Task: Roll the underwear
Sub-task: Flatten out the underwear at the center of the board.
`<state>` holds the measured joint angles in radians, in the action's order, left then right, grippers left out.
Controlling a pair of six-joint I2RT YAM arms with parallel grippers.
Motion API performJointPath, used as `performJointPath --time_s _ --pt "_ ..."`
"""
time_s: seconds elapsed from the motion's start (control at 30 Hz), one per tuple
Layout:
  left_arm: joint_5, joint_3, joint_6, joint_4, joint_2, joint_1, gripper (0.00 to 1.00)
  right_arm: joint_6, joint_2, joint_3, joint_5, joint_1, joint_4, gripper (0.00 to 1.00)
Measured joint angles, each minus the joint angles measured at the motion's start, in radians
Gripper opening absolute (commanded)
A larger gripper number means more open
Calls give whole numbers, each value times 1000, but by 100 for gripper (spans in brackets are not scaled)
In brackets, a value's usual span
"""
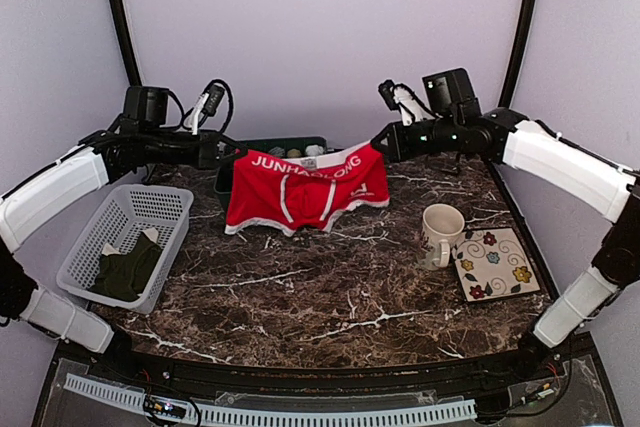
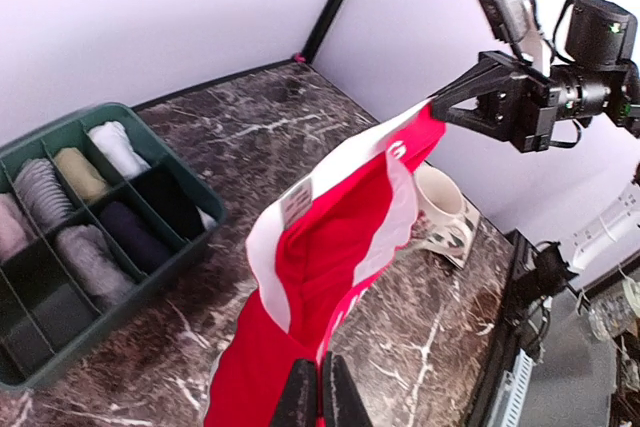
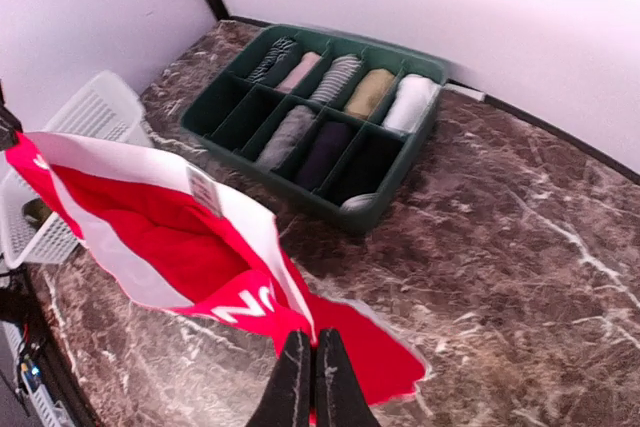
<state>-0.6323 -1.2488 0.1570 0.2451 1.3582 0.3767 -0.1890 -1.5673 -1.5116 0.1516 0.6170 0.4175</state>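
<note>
One pair of bright red fabric boxer briefs (image 1: 305,192), white-lettered waistband, held aloft over the dark marble tabletop (image 1: 330,287), long axis left to right, one waistband end clamped in the left gripper (image 1: 235,154), the other in the right gripper (image 1: 378,145), neither nearer

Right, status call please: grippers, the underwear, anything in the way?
Left gripper shut on the underwear, right gripper shut on it too. Hanging spread by the waistband, not yet rolled. Mug stands to its right, apart.
</note>
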Motion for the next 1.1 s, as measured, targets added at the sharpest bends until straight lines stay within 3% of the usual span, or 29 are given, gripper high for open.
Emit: performJointPath --time_s 0.2,0.33,0.7,0.87,1.1 --pt "-110 178 41 42 -228 69 0 -63 230 230 3 171 12 0" --pt "-97 271 69 51 -320 71 0 -124 356 327 -37 203 -7 0" --pt "117 211 41 69 -172 71 0 -63 192 240 -245 196 -6 0" --pt "97 222 9 71 -187 71 0 -47 257 304 -239 197 -52 0" --pt "-2 348 43 73 -367 83 0 -100 441 461 -149 222 -55 0"
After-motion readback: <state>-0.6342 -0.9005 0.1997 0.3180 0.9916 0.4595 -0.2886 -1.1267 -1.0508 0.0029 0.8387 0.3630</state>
